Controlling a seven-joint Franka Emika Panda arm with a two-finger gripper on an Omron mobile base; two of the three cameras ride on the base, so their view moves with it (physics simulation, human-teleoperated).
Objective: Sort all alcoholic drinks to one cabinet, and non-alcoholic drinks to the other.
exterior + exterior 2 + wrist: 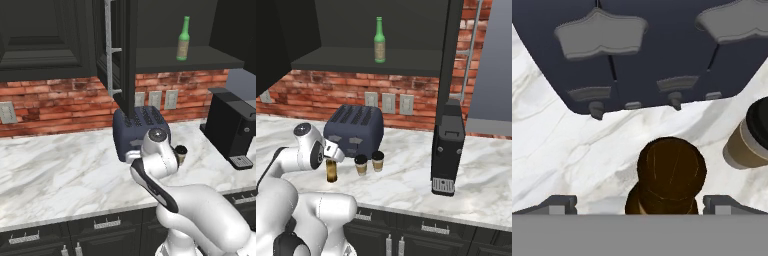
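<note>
We held hand (pixel 640 202) wide open, empty, straddling amber bottle (pixel 669 175) directly below on table (pixel 572 150), coffee cup (pixel 749 140) beside. Judged glass rigid, slick, breakable; grip neck.

We see a green bottle (pixel 379 41) standing up on the open cabinet shelf. A brown bottle (pixel 331 171) stands on the counter in front of the toaster. Two small tan cups (pixel 361 165) with dark lids stand side by side just beside it.
</note>
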